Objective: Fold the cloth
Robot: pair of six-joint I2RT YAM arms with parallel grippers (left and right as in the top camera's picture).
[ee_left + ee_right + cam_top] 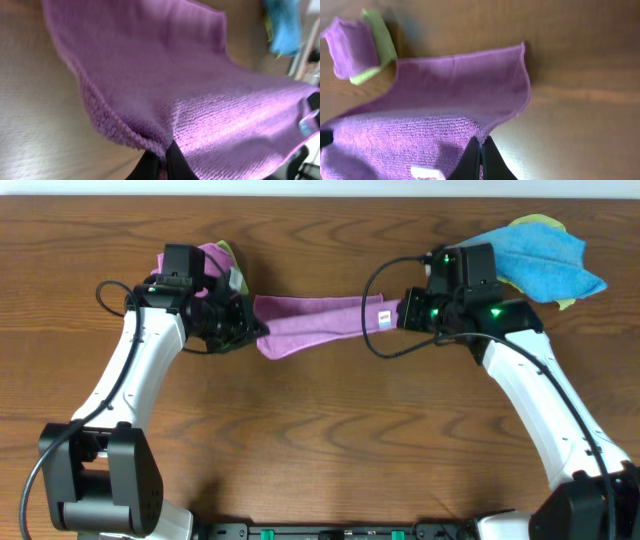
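Bench (pixel 320 440): brown wood grain, lying under and all around the cloth. Left arm (pixel 130 380) and right arm (pixel 540 400): white, one reaching to each end of the cloth. The cloth (pixel 310 325): lilac microfibre, drawn out as a narrow bunched band between the two hands, sagging a little along its near edge; whether its middle clears the bench cannot be told. Handling, as judged: light, limp and fuzzy, no stiffness of its own, likely to droop and bunch wherever unsupported, so best taken by corners or hemmed edge, as it is now. Blue cloth (pixel 545 260): crumpled, well beyond the cloth's right end, lying on a yellow-green cloth (pixel 535 223) of which only the rim shows. Folded purple cloth (pixel 350 47) with a green cloth (pixel 377 40) beside it: small pile just past the cloth's left end. Left hand (pixel 250 330): fingers pressed together, pinching the cloth's left edge. Right hand (pixel 395 315): fingers likewise closed on the cloth's right edge. White tag (pixel 383 317): at the cloth's right end, beside the right hand. Containers: none in view
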